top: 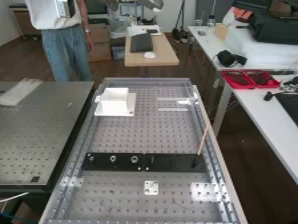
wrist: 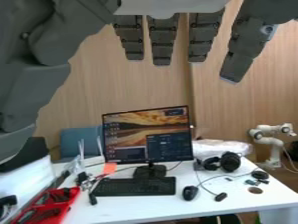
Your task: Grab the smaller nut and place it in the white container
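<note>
In the wrist view the hand [wrist: 163, 42] has its fingers straight and spread, with the thumb side large at one edge and nothing held. The high view has the smaller nut [top: 91, 159] standing on the flat black bar [top: 174, 162], beside the larger nut [top: 113, 159] and the bearing [top: 134, 159]. Farther along the bench is the white container [top: 114, 101], a box shape on a white base plate. The wrist view looks across a desk, away from these parts.
A thin wooden stick [top: 203, 141] leans up from the bar's far end. White brackets [top: 174, 109] lie near the bench's far right, and a small white plate [top: 151, 187] lies below the bar. The wrist view has a monitor [wrist: 148, 135] on a white desk [wrist: 133, 210].
</note>
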`<state>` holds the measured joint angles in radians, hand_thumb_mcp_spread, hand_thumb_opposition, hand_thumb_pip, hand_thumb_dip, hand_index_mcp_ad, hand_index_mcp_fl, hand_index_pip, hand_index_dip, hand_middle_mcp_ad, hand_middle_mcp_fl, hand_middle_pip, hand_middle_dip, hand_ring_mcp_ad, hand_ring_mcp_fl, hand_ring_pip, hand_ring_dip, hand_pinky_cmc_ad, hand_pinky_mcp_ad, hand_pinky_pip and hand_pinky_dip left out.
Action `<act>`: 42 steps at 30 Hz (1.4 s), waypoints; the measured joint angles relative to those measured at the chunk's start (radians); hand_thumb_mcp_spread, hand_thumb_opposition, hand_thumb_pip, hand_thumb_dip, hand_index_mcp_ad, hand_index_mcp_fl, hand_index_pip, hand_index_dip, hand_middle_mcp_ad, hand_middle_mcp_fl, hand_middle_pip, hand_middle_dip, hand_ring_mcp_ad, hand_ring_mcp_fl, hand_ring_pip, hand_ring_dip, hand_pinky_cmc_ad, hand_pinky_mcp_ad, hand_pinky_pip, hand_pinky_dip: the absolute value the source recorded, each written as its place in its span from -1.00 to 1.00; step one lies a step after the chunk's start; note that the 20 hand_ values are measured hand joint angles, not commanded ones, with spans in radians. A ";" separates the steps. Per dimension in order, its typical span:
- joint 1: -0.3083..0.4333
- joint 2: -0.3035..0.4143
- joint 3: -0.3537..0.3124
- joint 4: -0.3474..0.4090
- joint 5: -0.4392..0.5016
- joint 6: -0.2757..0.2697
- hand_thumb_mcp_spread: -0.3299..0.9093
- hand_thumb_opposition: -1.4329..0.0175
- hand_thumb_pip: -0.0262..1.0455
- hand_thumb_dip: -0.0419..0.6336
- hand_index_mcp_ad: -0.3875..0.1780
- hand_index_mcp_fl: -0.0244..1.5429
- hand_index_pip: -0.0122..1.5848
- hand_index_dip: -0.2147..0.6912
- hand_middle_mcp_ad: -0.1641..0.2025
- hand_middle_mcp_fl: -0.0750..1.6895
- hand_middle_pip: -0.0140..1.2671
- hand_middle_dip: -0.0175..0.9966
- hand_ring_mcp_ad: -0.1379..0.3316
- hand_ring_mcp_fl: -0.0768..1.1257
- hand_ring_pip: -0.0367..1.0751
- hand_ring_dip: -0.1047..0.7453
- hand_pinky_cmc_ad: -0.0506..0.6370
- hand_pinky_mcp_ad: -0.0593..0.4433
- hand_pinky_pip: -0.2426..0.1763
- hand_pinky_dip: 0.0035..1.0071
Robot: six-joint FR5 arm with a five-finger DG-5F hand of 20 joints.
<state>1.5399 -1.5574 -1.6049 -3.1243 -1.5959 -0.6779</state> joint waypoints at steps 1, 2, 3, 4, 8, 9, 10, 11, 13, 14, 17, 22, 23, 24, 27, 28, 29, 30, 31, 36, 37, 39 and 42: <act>0.000 0.000 -0.002 0.000 0.001 0.000 -0.12 0.00 -0.36 -0.82 0.33 -0.92 -0.90 -0.11 0.30 -0.91 -0.76 -0.69 0.30 -0.87 -0.78 -0.61 0.35 0.56 -0.38 -0.09; 0.001 0.001 -0.006 0.001 0.004 0.000 -0.12 0.00 -0.36 -0.82 0.33 -0.92 -0.90 -0.11 0.30 -0.91 -0.76 -0.69 0.32 -0.87 -0.78 -0.61 0.35 0.54 -0.38 -0.09; 0.001 0.002 -0.014 0.005 0.006 0.000 -0.12 0.00 -0.36 -0.82 0.33 -0.92 -0.90 -0.11 0.30 -0.91 -0.76 -0.69 0.30 -0.87 -0.78 -0.61 0.35 0.54 -0.38 -0.09; 0.001 0.006 -0.027 0.016 0.008 0.000 -0.12 0.00 -0.36 -0.82 0.33 -0.92 -0.90 -0.11 0.30 -0.91 -0.76 -0.69 0.30 -0.87 -0.78 -0.61 0.35 0.54 -0.38 -0.09; 0.003 0.020 -0.080 0.060 0.022 -0.003 -0.12 0.00 -0.28 -0.83 0.33 -0.92 -0.90 -0.09 0.30 -0.91 -0.77 -0.69 0.32 -0.87 -0.78 -0.61 0.35 0.54 -0.38 -0.09; 0.005 0.027 -0.103 0.074 0.031 -0.006 -0.12 -0.03 -0.25 -0.83 0.33 -0.92 -0.90 -0.09 0.30 -0.91 -0.76 -0.69 0.32 -0.87 -0.78 -0.61 0.35 0.54 -0.38 -0.08; 0.006 0.034 -0.128 0.089 0.043 -0.009 -0.12 -0.03 -0.23 -0.82 0.33 -0.92 -0.90 -0.08 0.30 -0.91 -0.76 -0.69 0.32 -0.87 -0.78 -0.61 0.35 0.54 -0.40 -0.06; 0.007 0.037 -0.138 0.094 0.048 -0.010 -0.12 -0.03 -0.22 -0.83 0.33 -0.92 -0.90 -0.08 0.30 -0.91 -0.76 -0.69 0.32 -0.87 -0.78 -0.61 0.35 0.54 -0.41 -0.06; 0.009 0.047 -0.173 0.111 0.064 -0.011 -0.12 -0.04 -0.19 -0.82 0.33 -0.92 -0.90 -0.09 0.30 -0.91 -0.76 -0.69 0.32 -0.87 -0.78 -0.61 0.35 0.54 -0.42 -0.07; 0.009 0.054 -0.197 0.126 0.072 -0.010 -0.12 -0.04 -0.16 -0.84 0.33 -0.92 -0.90 -0.05 0.30 -0.91 -0.76 -0.68 0.32 -0.87 -0.78 -0.61 0.35 0.54 -0.42 -0.06; 0.008 0.072 -0.260 0.163 0.087 0.005 -0.12 -0.04 -0.09 -0.79 0.32 -0.90 -0.88 0.06 0.30 -0.91 -0.76 -0.66 0.32 -0.87 -0.78 -0.61 0.35 0.55 -0.42 -0.05; 0.006 0.092 -0.354 0.203 0.116 0.031 -0.12 -0.05 -0.02 -0.73 0.28 -0.89 -0.88 0.10 0.30 -0.91 -0.76 -0.65 0.33 -0.87 -0.78 -0.61 0.35 0.55 -0.43 -0.05; 0.005 0.096 -0.376 0.209 0.128 0.034 -0.12 -0.07 0.02 -0.74 0.28 -0.89 -0.88 0.10 0.30 -0.91 -0.76 -0.65 0.34 -0.87 -0.78 -0.61 0.34 0.55 -0.43 -0.05; 0.005 0.100 -0.397 0.214 0.141 0.038 -0.12 -0.07 0.05 -0.74 0.28 -0.89 -0.88 0.10 0.29 -0.91 -0.76 -0.65 0.32 -0.87 -0.78 -0.61 0.34 0.54 -0.43 -0.05; 0.006 0.109 -0.443 0.223 0.181 0.041 -0.11 -0.08 0.08 -0.69 0.27 -0.89 -0.88 0.10 0.30 -0.91 -0.77 -0.65 0.34 -0.87 -0.78 -0.61 0.34 0.55 -0.43 -0.03; 0.007 0.113 -0.462 0.228 0.199 0.042 -0.12 -0.09 0.09 -0.65 0.23 -0.89 -0.88 0.10 0.30 -0.91 -0.76 -0.64 0.34 -0.87 -0.78 -0.62 0.34 0.55 -0.43 -0.02; 0.007 0.115 -0.469 0.230 0.206 0.043 -0.12 -0.09 0.10 -0.64 0.23 -0.89 -0.87 0.10 0.30 -0.91 -0.76 -0.64 0.34 -0.87 -0.77 -0.61 0.33 0.55 -0.42 -0.03; 0.007 0.120 -0.487 0.236 0.224 0.042 -0.12 -0.09 0.10 -0.64 0.22 -0.89 -0.86 0.10 0.29 -0.91 -0.76 -0.64 0.34 -0.87 -0.77 -0.60 0.33 0.55 -0.42 -0.03; 0.008 0.123 -0.505 0.243 0.241 0.041 -0.12 -0.09 0.13 -0.64 0.21 -0.88 -0.86 0.10 0.30 -0.91 -0.76 -0.64 0.34 -0.87 -0.77 -0.60 0.32 0.55 -0.42 -0.03; 0.008 0.136 -0.566 0.281 0.290 0.039 -0.11 -0.11 0.25 -0.55 0.17 -0.83 -0.79 -0.02 0.30 -0.91 -0.76 -0.62 0.35 -0.87 -0.77 -0.58 0.34 0.55 -0.42 0.03; 0.008 0.138 -0.582 0.292 0.303 0.039 -0.10 -0.11 0.25 -0.54 0.16 -0.83 -0.76 -0.05 0.27 -0.91 -0.76 -0.63 0.35 -0.87 -0.78 -0.58 0.34 0.55 -0.42 0.03; 0.008 0.138 -0.605 0.308 0.324 0.041 -0.11 -0.11 0.25 -0.54 0.12 -0.84 -0.65 -0.09 0.30 -0.91 -0.76 -0.63 0.35 -0.87 -0.77 -0.58 0.34 0.54 -0.42 0.03; 0.009 0.138 -0.641 0.337 0.353 0.050 -0.11 -0.11 0.37 -0.50 0.12 -0.83 -0.42 -0.18 0.30 -0.91 -0.77 -0.63 0.35 -0.87 -0.77 -0.58 0.32 0.54 -0.42 0.04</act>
<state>1.5492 -1.4196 -2.2458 -2.7871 -1.2425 -0.6282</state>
